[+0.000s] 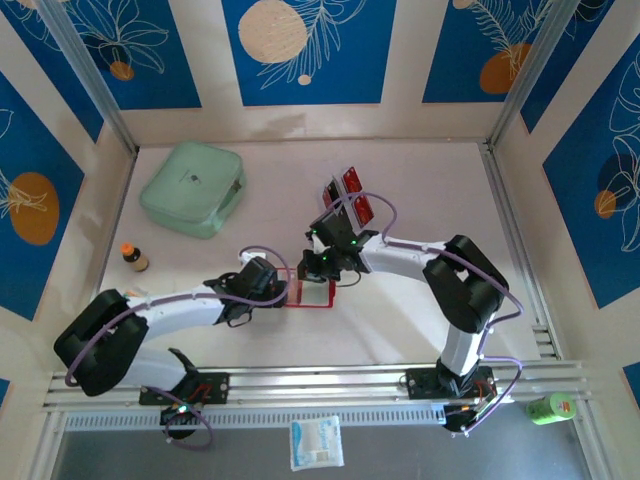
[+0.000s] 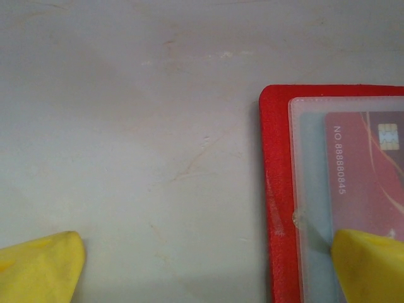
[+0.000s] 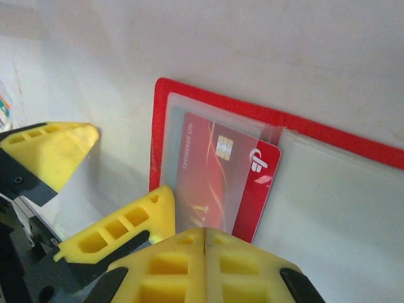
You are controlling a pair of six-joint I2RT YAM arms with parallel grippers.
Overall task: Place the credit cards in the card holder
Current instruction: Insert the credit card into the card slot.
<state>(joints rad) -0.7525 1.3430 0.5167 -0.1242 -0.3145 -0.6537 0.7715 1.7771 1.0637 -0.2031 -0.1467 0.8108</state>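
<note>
glossy red card (image 3: 214, 177) half inside the clear plastic sleeve (image 3: 170, 139) of the red wallet (image 3: 208, 101), just ahead of the right gripper (image 3: 205, 243), yellow jaws pressed together. left gripper (image 2: 205, 265) reaches low, jaws spread wide, one wedge fingertip (image 2: 369, 262) on the sleeve.

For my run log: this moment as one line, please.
left pincer open | right pincer shut | credit card partly inside card holder

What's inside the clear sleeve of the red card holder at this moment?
One red credit card, chip showing, sits partly in the clear sleeve of the card holder, one long edge sticking out. The right claw, shut, covers the card's near end; anything beneath the card is hidden.
</note>
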